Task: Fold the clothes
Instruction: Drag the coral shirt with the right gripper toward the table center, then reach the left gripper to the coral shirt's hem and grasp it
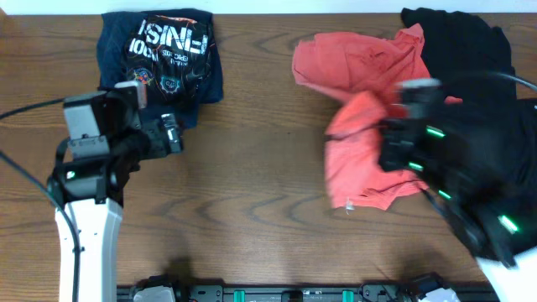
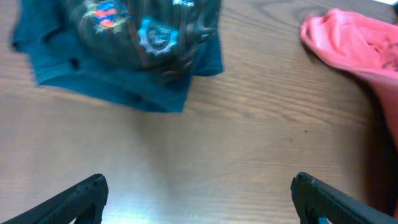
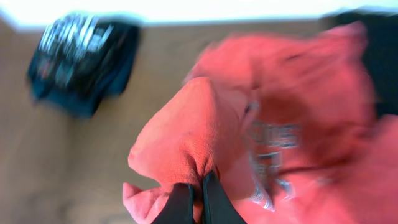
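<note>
While the coral-red T-shirt (image 1: 352,151) lies crumpled rather than spread, its heap does have a direction. In the overhead view it runs from the far edge of the table (image 1: 252,193) toward the near edge, on the robot's right half. Its right margin lies against a black garment (image 1: 470,50), perhaps overlapping it. White lettering (image 3: 273,137) shows on a rumpled face in the right wrist view, so the front faces at least partly up.

The right end effector (image 3: 198,190) is clenched on a bunched ridge of this shirt. Its two fingers are pressed together with the cloth gathered just past their tips. The pinch sits on the heap's right side, about midway along it, so the loose bulk of the shirt lies to the robot's left of the grip and toward the far edge.

Well apart across bare wood, the left end effector (image 2: 199,186) is released, with its fingers spread wide and nothing between them. It hovers just by a dark navy printed shirt (image 1: 164,54), already folded, at the far left.

The right arm is therefore much the nearer. As I judge it, the coming move is for the left arm to swing over and grip the shirt's left edge, so that both arms hold it. The left arm must cross toward the middle before it can help.
</note>
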### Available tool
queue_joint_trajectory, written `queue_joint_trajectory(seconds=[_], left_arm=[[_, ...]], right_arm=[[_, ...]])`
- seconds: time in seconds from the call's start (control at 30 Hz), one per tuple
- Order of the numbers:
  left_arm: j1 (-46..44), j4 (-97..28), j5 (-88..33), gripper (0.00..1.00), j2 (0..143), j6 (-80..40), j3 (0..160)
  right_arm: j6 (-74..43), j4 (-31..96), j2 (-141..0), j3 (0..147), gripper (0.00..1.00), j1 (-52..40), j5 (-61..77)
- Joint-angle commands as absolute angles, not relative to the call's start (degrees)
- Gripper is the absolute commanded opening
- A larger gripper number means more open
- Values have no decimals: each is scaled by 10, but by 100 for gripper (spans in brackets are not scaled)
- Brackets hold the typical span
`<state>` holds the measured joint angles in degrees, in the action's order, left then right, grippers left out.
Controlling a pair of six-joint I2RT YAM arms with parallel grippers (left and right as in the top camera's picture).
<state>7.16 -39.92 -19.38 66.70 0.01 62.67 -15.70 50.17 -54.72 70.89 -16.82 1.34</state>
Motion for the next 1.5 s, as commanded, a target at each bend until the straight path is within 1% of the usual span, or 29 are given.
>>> queue_joint_trajectory(seconds=[0.0,0.13,0.27,0.33,0.53,0.73,0.8,0.9,1.2,1.3,1.47], left_arm=[[32,-373,-206,95,694,-1,635],[-32,-324,-206,95,733,-1,635],[-101,-280,-205,95,788,0,635],[-128,-264,-205,96,816,0,635],[-202,-241,-206,96,892,-1,635],[-283,-235,-206,97,928,2,635],[-311,-222,-206,100,943,4,635],[-342,-191,-205,99,973,4,635],[-367,-84,-217,99,1055,-3,635],[-373,-50,-237,99,1072,-3,635],[-393,-9,-237,99,1090,-3,635]], right_arm=[[-173,534,-485,716,1,-74,-7],[-177,582,-431,715,1,39,-6],[-177,611,-423,715,1,99,-5],[-177,616,-429,715,1,111,0],[-175,618,-460,715,1,116,10],[-175,620,-493,715,1,116,25],[-175,620,-500,715,1,116,27],[-175,620,-503,715,1,116,29],[-166,625,-503,715,1,116,28],[-166,626,-503,715,1,116,28],[-166,627,-503,715,1,116,29]])
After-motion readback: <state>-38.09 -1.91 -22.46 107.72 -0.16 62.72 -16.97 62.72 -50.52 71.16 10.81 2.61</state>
